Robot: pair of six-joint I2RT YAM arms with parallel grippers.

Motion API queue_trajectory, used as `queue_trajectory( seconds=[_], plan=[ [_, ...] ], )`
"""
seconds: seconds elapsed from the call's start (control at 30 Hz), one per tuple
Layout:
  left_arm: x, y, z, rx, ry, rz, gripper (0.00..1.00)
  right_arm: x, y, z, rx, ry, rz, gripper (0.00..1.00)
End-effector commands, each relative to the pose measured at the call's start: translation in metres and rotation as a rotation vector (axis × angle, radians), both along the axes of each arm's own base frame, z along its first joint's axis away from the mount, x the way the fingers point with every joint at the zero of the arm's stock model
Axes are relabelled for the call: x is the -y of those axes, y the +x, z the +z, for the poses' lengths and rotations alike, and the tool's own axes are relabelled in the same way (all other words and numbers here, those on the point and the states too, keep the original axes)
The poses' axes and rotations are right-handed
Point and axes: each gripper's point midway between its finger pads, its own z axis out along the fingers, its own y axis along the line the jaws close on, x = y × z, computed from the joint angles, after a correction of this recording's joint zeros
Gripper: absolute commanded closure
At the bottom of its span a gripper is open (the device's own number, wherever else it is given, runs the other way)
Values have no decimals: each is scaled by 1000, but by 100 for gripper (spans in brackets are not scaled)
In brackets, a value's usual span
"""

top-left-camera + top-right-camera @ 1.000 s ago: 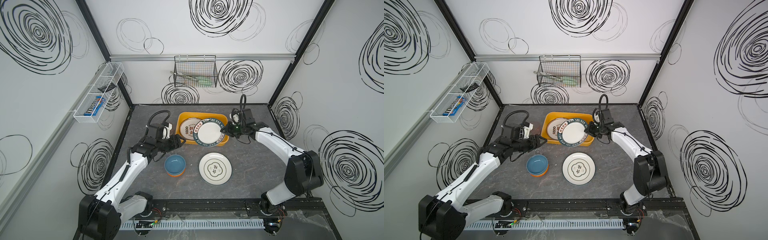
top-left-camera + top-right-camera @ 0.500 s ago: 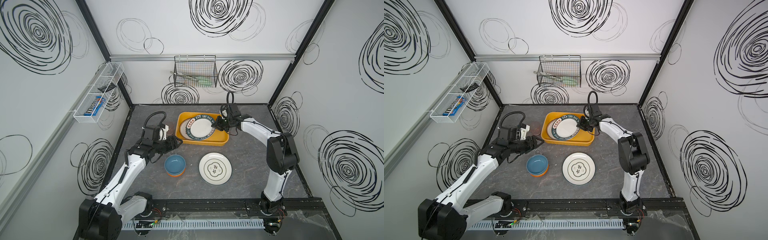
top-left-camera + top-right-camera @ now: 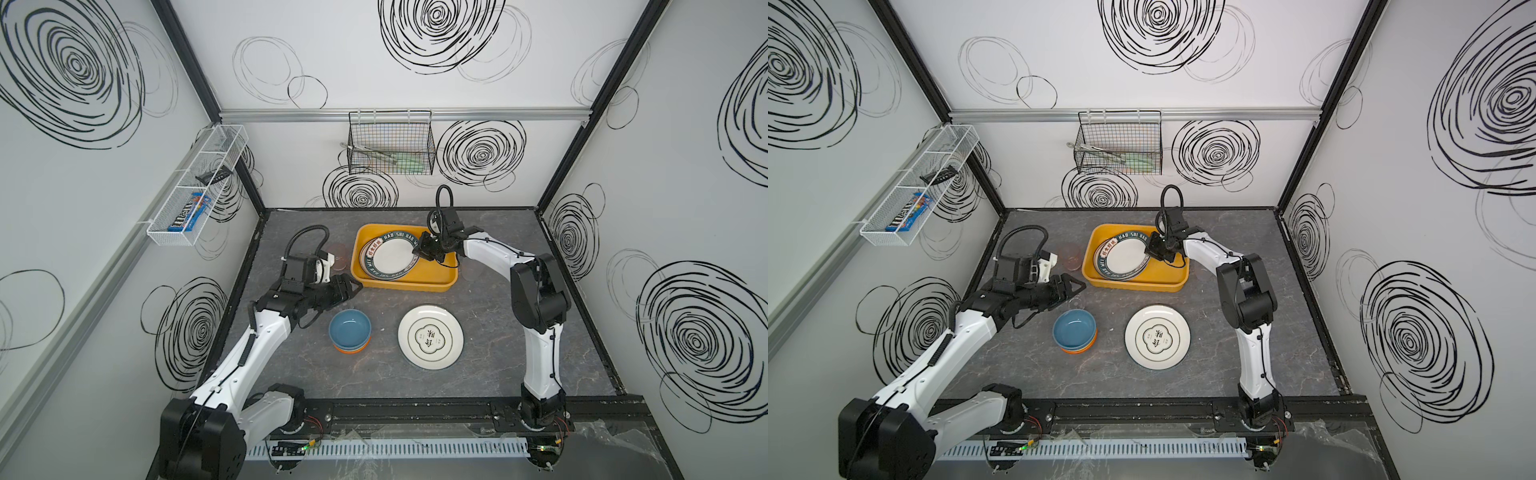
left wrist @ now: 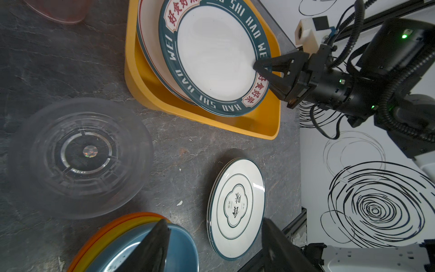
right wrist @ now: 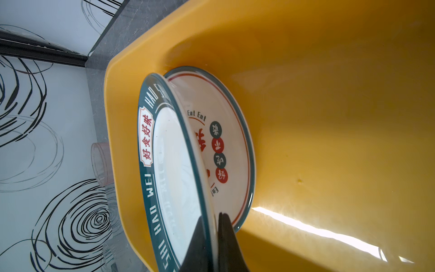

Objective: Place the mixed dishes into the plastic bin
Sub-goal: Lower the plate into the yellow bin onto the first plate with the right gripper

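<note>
Dishes sit partly in and partly outside the plastic bin (image 3: pixel 401 284), the yellow-orange tub at the back middle of the grey table (image 3: pixel 498 374); at far left a white mesh shelf (image 3: pixel 195 187) hangs on the wall; the left gripper (image 3: pixel 352 287) hovers above the table left of the bin, its jaws spread apart and gripping nothing, both fingers (image 4: pixel 153 249) showing empty in the left wrist view; a pink cup (image 3: pixel 337 258) stands on the table just behind it, beside the bin's left wall; what looks like a clear cup (image 4: pixel 80 157) stands near that gripper, too blurred in the left wrist view to judge its exact form; in front of the gripper a blue bowl (image 3: pixel 350 327) is nested in an orange bowl (image 3: pixel 351 350), on the table apart from the bin; a black wire basket (image 3: pixel 390 145) hangs on the rear wall above the bin; inside the bin a lettered plate (image 3: pixel 392 261) with a dark green rim leans tilted over a flat plate (image 5: pixel 237 150) that lies on the bin floor at its left end; the right gripper (image 3: pixel 417 252) is clamped on the lettered plate's right rim, one finger above and one below; a third plate (image 3: pixel 430 336) with a four-lobed emblem lies flat on the table in front of the bin, right of the bowls.
</note>
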Motion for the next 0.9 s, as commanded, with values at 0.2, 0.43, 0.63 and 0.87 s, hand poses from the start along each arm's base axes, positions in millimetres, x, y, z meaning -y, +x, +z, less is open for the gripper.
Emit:
queue_trajectory(
  seconds=[0.2,0.43,0.63,0.87],
  plan=[
    [-3,-1,1,24,-9,-11,34,-14,19,10,44,34,-11,100],
    [-6,-2,4,28,-9,-4,34,-17,22,8,44,33,-13,100],
    [-7,-3,2,24,-8,1,34,-18,24,5,43,30,-14,100],
    [-8,-3,0,21,-9,2,34,-21,25,-1,33,25,-10,100]
  ],
)
